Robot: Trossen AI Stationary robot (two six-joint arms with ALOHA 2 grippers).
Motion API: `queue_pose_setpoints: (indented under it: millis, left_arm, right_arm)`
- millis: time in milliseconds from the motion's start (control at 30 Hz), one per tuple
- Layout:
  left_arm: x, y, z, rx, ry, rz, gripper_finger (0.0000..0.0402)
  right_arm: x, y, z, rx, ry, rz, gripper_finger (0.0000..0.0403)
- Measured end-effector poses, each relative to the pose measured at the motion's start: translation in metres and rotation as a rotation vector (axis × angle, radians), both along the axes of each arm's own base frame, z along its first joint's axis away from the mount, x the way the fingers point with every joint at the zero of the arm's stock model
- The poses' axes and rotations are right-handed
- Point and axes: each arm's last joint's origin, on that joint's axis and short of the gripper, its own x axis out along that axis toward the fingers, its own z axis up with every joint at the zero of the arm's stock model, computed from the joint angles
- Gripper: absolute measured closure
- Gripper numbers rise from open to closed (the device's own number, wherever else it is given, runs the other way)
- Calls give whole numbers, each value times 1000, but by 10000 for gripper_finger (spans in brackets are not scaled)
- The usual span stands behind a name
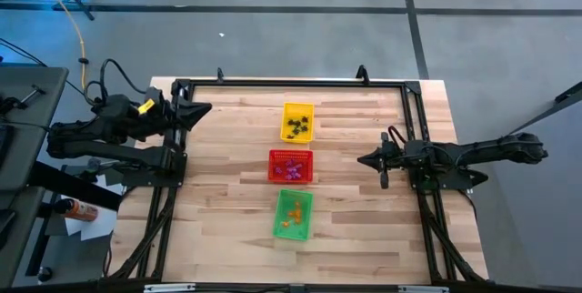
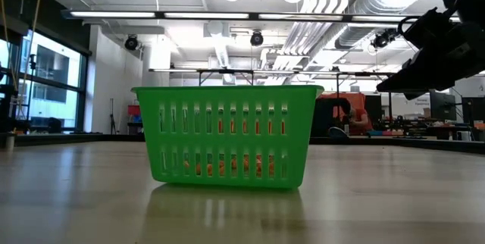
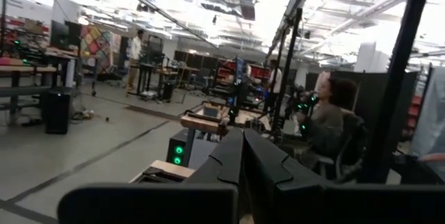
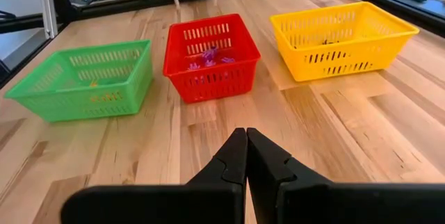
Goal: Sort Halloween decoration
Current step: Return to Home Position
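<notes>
Sorting apparently finished: black trinkets in yellow basket, purple trinkets in red basket, orange trinkets in green basket. Homing step. Right gripper pinched together, level with red basket, apart. Left gripper pinched together at table corner. Next: just park arms.

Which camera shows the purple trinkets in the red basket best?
Right wrist view: it looks down into the red basket, purple trinkets distinct. High view shows them from above, as specks. Low view shows the green basket, no purple; left wrist view faces the room.
</notes>
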Motion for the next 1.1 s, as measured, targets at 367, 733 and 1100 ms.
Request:
queue_pose_setpoints:
  millis: [367, 733, 1100]
  left_arm:
    - [4, -1, -9, 9, 93, -25, 401]
    - [5, -1, -10, 49, 118, -13, 401]
    - [5, -1, -10, 49, 121, -9, 401]
  right_arm:
    - [-3, 0, 8, 3, -82, 1, 402]
    - [-15, -1, 27, 14, -297, 1, 402]
    - [-19, -1, 33, 18, -384, -4, 402]
